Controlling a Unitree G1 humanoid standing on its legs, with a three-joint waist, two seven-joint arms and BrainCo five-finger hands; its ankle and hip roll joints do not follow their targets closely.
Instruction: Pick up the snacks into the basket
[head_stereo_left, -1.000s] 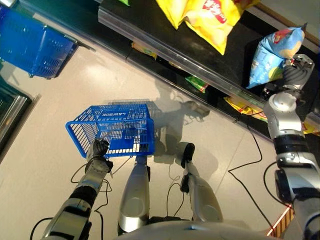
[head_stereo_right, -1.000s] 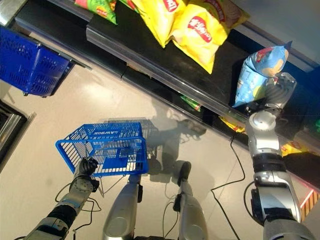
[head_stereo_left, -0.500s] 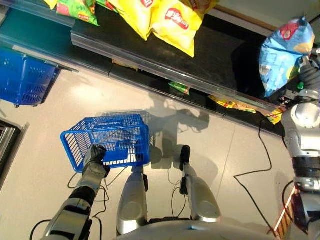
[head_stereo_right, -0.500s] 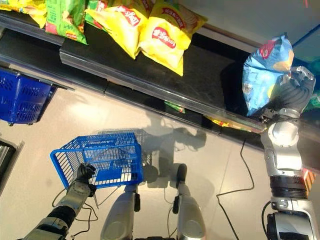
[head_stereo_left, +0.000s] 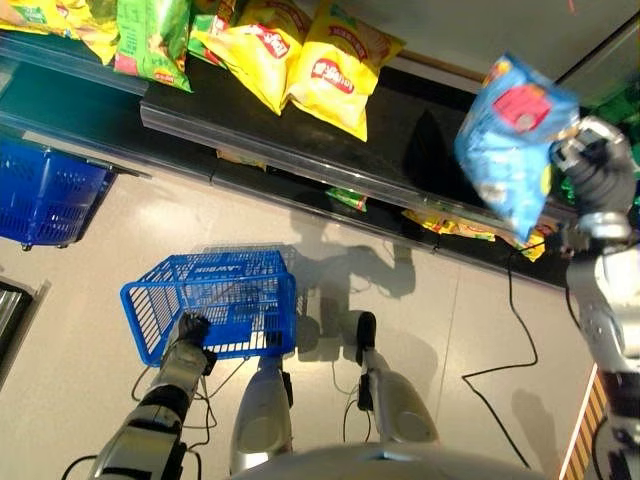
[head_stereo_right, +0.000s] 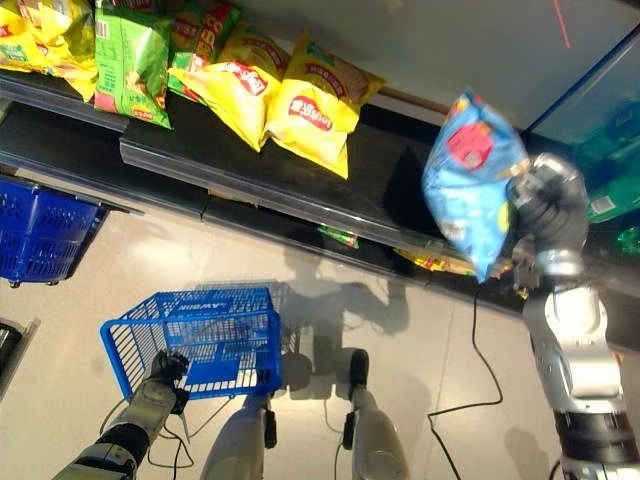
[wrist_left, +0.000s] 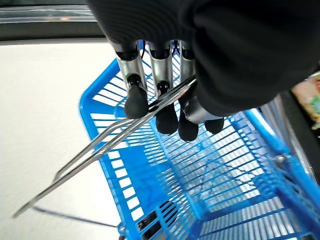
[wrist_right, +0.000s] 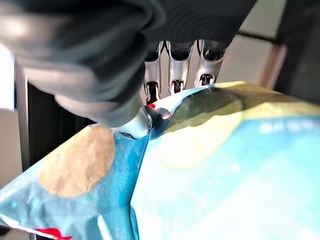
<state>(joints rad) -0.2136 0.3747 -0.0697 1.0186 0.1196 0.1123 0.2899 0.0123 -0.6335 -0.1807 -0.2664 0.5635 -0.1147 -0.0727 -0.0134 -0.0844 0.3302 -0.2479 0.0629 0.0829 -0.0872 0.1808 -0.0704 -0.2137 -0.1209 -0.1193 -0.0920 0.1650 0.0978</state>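
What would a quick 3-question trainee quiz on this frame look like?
1. True or false: the blue snack bag is already inside the blue basket.
2. Which robot hand holds the basket's wire handle? A) left robot hand B) right robot hand
3. Fill in: the yellow chip bags lie on the ____.

Key:
1. False; the right robot hand holds it up, away from the basket.
2. A
3. dark shelf
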